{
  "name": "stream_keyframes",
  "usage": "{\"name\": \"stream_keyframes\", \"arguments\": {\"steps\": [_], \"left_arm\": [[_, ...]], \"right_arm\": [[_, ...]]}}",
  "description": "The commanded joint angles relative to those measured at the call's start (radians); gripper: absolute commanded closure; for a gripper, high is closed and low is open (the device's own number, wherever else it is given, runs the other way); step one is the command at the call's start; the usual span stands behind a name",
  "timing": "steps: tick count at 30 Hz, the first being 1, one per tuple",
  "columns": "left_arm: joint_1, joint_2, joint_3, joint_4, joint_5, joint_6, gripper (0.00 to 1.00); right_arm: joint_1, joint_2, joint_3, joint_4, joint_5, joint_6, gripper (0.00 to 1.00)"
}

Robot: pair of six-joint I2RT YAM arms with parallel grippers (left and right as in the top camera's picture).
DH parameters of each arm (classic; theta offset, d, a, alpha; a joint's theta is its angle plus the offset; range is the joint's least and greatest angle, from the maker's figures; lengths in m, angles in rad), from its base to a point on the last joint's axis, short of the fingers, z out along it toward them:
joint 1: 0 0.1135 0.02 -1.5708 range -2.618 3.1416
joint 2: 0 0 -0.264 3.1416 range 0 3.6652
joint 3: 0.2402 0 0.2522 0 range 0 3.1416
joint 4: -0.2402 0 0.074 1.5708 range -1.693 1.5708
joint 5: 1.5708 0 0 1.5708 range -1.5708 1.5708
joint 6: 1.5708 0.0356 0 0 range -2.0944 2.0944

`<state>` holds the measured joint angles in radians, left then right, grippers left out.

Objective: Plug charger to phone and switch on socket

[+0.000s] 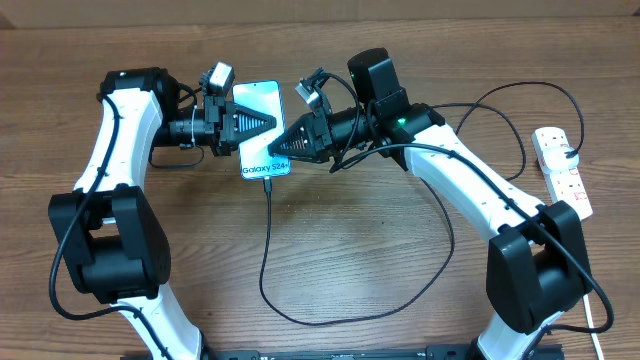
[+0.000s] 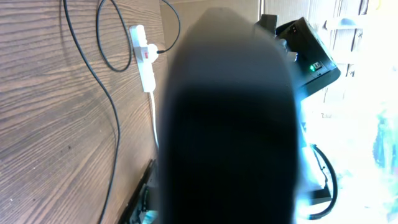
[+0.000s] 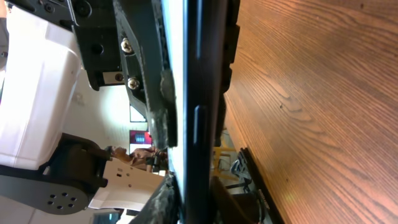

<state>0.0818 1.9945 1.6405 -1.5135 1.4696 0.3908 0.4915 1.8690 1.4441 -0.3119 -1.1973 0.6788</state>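
We see the phone (image 1: 262,165) at far centre, held from both sides; left gripper (image 1: 262,122) fingers pinch its left edge; right gripper (image 1: 284,146) fingers pinch its right edge; screen reads "Galaxy S24+"; the charger (image 1: 266,250) meets its near edge and loops across the table (image 1: 380,260); the socket (image 1: 563,170) lies far right.

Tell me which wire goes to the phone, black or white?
The thin black charger: its end meets the bottom edge of the phone. The white lead only runs from the socket, far from the phone.
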Motion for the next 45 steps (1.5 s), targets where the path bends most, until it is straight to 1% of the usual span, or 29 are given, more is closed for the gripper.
{"name": "stream_keyframes", "arguments": {"steps": [1, 2, 3, 4, 6, 7, 8, 10, 11, 13, 14, 15, 17, 20, 24, 27, 30, 32, 36, 45], "left_arm": [[0.003, -0.011, 0.006, 0.014, 0.039, -0.01, 0.96], [0.003, -0.011, 0.006, 0.024, 0.039, -0.01, 0.95], [0.003, -0.011, 0.006, 0.034, 0.036, -0.01, 0.93], [0.003, -0.011, 0.006, 0.04, 0.031, -0.01, 0.86], [0.003, -0.011, 0.006, 0.057, 0.007, -0.01, 0.66], [0.003, -0.011, 0.006, 0.061, -0.007, -0.01, 0.57], [0.003, -0.011, 0.006, 0.068, -0.026, -0.01, 0.44], [0.003, -0.011, 0.006, 0.09, -0.07, -0.011, 0.23], [0.003, -0.011, 0.006, 0.101, -0.095, -0.014, 0.16], [0.003, -0.011, 0.006, 0.119, -0.148, -0.029, 0.09], [0.003, -0.011, 0.006, 0.135, -0.187, -0.042, 0.03], [0.003, -0.011, 0.006, 0.146, -0.219, -0.057, 0.0], [0.003, -0.011, 0.006, 0.175, -0.305, -0.104, 0.0], [0.003, -0.011, 0.006, 0.209, -0.46, -0.199, 0.0], [0.003, -0.011, 0.006, 0.228, -0.613, -0.275, 0.0], [0.003, -0.011, 0.006, 0.236, -0.702, -0.325, 0.0], [0.003, -0.011, 0.006, 0.243, -0.811, -0.383, 0.0], [0.003, -0.011, 0.006, 0.243, -0.906, -0.43, 0.0], [0.003, -0.011, 0.006, 0.243, -0.952, -0.444, 0.0], [0.0, -0.011, 0.006, 0.239, -0.957, -0.444, 0.0]], "right_arm": [[0.006, -0.027, 0.016, 0.0, -0.002, 0.002, 0.93], [0.006, -0.027, 0.016, 0.0, -0.002, 0.002, 0.96], [0.006, -0.027, 0.016, 0.0, -0.002, 0.002, 0.96], [0.006, -0.027, 0.016, 0.0, -0.002, 0.002, 0.96], [0.006, -0.027, 0.016, 0.0, -0.001, 0.002, 0.96], [0.006, -0.027, 0.016, 0.0, -0.001, 0.002, 0.96], [0.005, -0.027, 0.016, 0.0, -0.001, 0.002, 0.96], [0.003, -0.027, 0.016, -0.002, 0.004, 0.002, 0.96], [0.003, -0.027, 0.016, -0.005, 0.011, 0.002, 0.96], [0.002, -0.027, 0.016, -0.014, 0.031, -0.002, 0.96], [0.001, -0.027, 0.016, -0.017, 0.042, -0.002, 0.96], [0.0, -0.027, 0.016, -0.022, 0.052, -0.004, 0.96], [-0.002, -0.027, 0.016, -0.048, 0.091, -0.024, 0.96], [-0.007, -0.027, 0.016, -0.138, 0.179, -0.074, 0.96], [-0.01, -0.027, 0.016, -0.295, 0.394, -0.184, 0.96], [-0.01, -0.026, 0.014, -0.395, 0.611, -0.24, 0.96], [-0.008, -0.021, 0.008, -0.443, 0.746, -0.243, 0.96], [-0.008, -0.017, -0.019, -0.433, 0.758, -0.242, 0.96], [-0.008, -0.004, -0.069, -0.42, 0.76, -0.238, 0.96], [-0.008, -0.004, -0.178, -0.347, 0.759, -0.23, 0.96]]}}
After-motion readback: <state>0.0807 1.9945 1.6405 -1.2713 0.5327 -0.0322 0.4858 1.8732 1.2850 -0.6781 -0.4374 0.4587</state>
